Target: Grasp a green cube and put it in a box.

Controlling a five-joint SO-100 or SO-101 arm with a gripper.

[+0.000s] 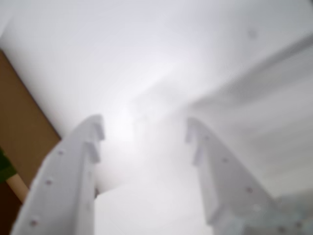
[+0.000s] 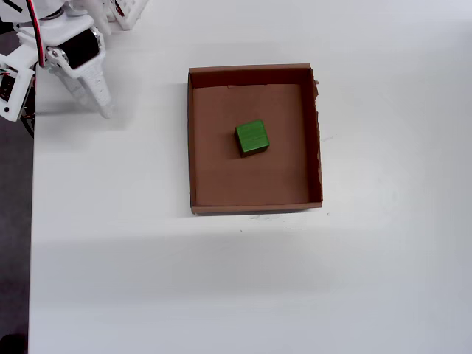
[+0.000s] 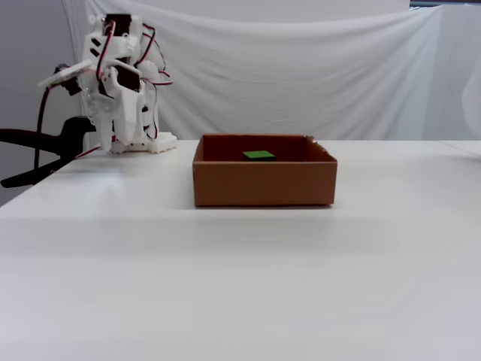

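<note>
The green cube (image 2: 252,138) lies inside the brown cardboard box (image 2: 254,196), near the middle of its floor; in the fixed view only the cube's top (image 3: 259,156) shows above the box's front wall (image 3: 263,182). My white gripper (image 2: 103,109) is folded back near the arm's base at the table's far left, well clear of the box (image 3: 129,135). In the wrist view its two fingers stand apart with nothing between them (image 1: 144,133). A brown piece of the box (image 1: 22,122) and a sliver of green (image 1: 4,166) show at that view's left edge.
The arm's base (image 3: 143,143) is clamped at the table's back left, with a black clamp handle (image 3: 37,147) sticking out left. The table's left edge (image 2: 31,221) runs close to the arm. A white cloth (image 3: 301,75) hangs behind the table.
</note>
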